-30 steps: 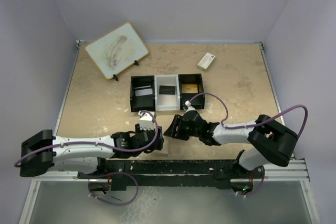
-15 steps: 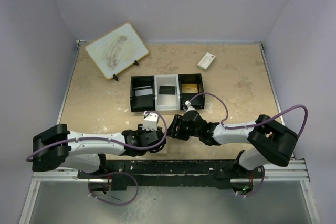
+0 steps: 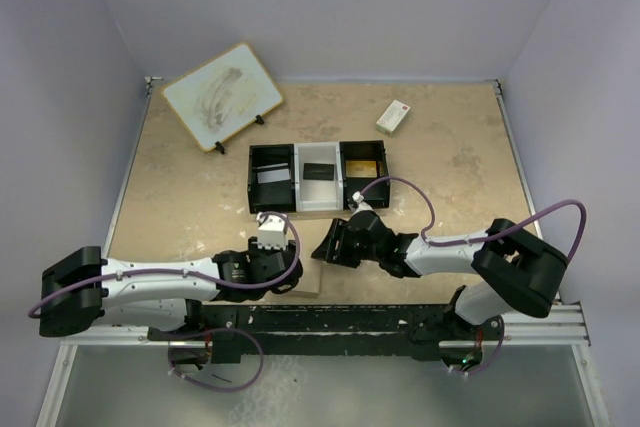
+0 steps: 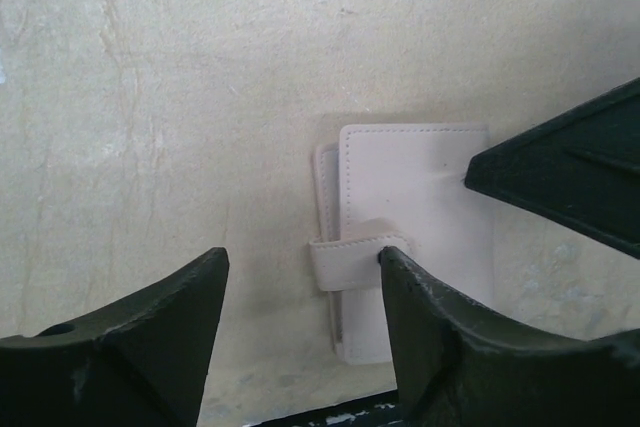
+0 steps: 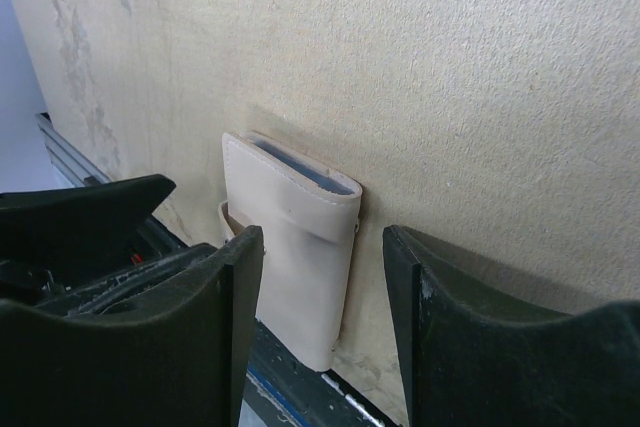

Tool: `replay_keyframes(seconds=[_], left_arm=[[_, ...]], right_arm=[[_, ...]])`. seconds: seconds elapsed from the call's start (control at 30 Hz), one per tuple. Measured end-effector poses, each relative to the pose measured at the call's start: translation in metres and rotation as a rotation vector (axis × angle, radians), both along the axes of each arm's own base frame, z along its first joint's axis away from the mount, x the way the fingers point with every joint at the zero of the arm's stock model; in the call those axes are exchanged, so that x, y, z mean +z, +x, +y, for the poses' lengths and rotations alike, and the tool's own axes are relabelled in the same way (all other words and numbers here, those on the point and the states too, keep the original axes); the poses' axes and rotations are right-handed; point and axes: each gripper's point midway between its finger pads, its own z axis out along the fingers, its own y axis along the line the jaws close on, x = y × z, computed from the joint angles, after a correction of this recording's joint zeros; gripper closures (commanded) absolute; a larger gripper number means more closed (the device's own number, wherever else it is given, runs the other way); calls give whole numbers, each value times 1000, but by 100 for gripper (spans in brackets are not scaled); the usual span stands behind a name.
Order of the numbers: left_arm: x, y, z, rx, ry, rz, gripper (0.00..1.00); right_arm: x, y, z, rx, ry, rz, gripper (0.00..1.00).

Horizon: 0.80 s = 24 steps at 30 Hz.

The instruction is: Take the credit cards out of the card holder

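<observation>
My left jaws and right jaws hang low and released, one on either side of the card holder. It lies flat and closed on the bench, between them.

Lab test cell: plain lilac walls, railed beige tabletop.

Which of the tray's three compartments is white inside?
The middle compartment, holding a dark card; the left compartment and right compartment flanking it are black inside.
</observation>
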Motion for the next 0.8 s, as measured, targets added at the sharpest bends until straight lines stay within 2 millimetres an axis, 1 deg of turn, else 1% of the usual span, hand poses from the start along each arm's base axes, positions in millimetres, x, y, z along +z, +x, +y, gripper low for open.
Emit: replay_keyframes(seconds=[0.07,0.13,0.23,0.3,0.33,0.5,0.6,0.7,0.77,0.8], left_arm=[[2,1,-7,-4,-33,-2,34],[8,2,-18,-11,-94,-10,32],[19,3,-34,-27,-186,-20,32],[20,4,-39,-32,-203,-24,32],[17,4,-40,-32,-189,-20,33],[-17,3,-33,-26,14,40,43],[-16,4,-38,-22,34,41,49],[-13,3,-32,-19,50,40,55],[-8,3,-28,-16,46,32,60],[-5,3,-26,-14,40,28,61]], right_arm=[[0,0,0,-1,0,0,45],[0,0,0,0,0,0,45],[0,0,0,0,0,0,45],[0,0,0,0,0,0,45],[0,0,0,0,1,0,45],[0,0,0,0,1,0,45],[0,0,0,0,1,0,45],[0,0,0,-1,1,0,45],[0,0,0,-1,1,0,45],[0,0,0,-1,1,0,45]])
